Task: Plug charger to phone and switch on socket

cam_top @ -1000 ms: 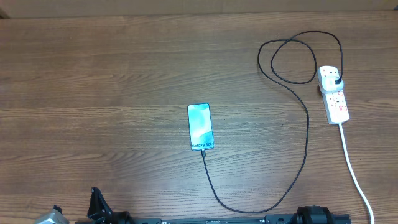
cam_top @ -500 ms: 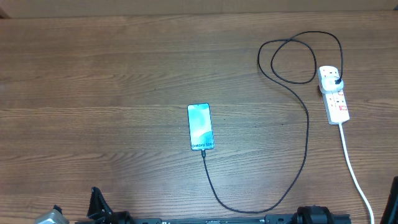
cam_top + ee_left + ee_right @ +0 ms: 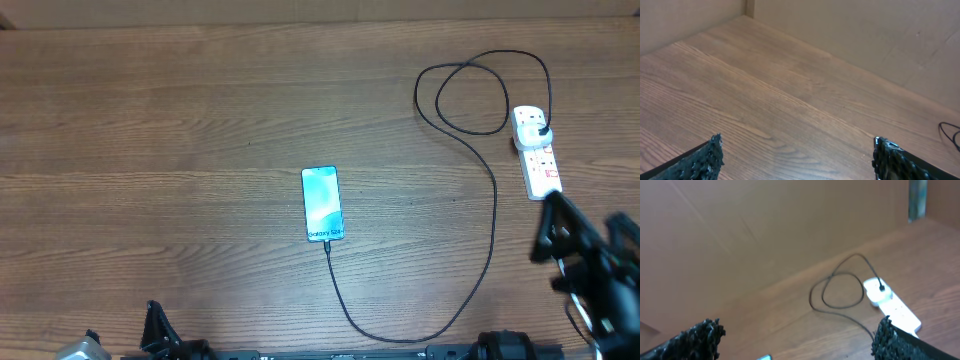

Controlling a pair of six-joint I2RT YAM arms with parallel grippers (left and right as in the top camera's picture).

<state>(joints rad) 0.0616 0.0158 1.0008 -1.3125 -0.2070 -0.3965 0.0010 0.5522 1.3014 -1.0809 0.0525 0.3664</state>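
Observation:
The phone [image 3: 322, 204] lies screen-up mid-table, and its corner shows in the right wrist view [image 3: 764, 357]. The charger cable [image 3: 493, 215] runs from the phone's bottom edge, where its tip touches, round in a loop to the black plug [image 3: 541, 129] in the white socket [image 3: 537, 160]. My right gripper [image 3: 585, 232] is open and empty, just below the socket's near end. The right wrist view shows its open fingers [image 3: 797, 335], with the socket [image 3: 890, 302] and cable loop [image 3: 840, 287] ahead. My left gripper [image 3: 797, 157] is open and empty over bare wood.
The socket's thick white cord runs toward the front right edge, mostly hidden under my right arm. A brown wall [image 3: 765, 230] stands behind the table. A bit of black cable [image 3: 950, 132] shows at the left wrist view's right edge.
My right arm has come into the overhead view from the lower right and moved up toward the socket, covering the white cord. Phone, cable and socket have not moved.

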